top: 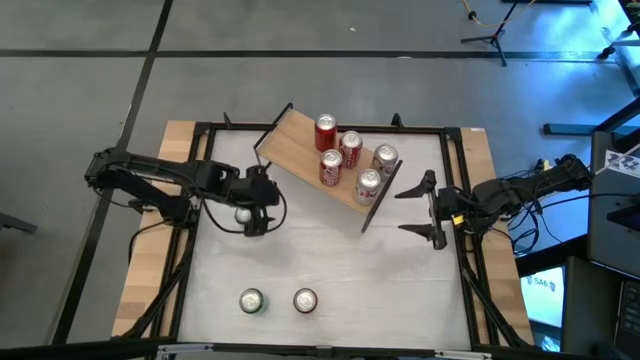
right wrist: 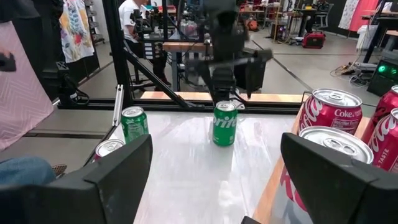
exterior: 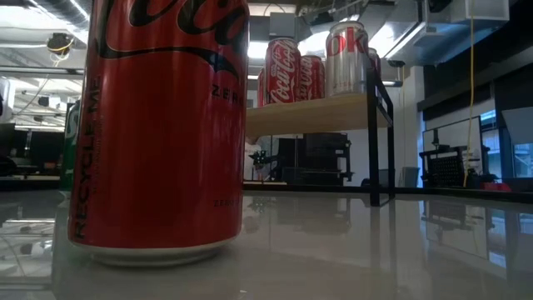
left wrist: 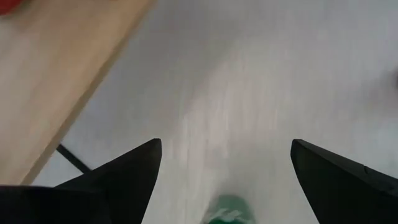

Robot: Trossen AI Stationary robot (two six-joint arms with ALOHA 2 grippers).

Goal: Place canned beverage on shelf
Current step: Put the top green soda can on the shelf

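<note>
Red can [exterior: 158,125] fills low view, hiding left gripper [top: 245,213].

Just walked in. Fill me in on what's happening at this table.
The left claw hangs open directly above an upright green soda can on the white table, not gripping it. Five red and silver cans already stand on the low light-wood shelf with black legs. Two more cans wait near the front edge. The right claw waits open beside the shelf's end.

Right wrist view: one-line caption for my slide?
Left gripper open above an upright green can; red cans on the shelf.
</note>
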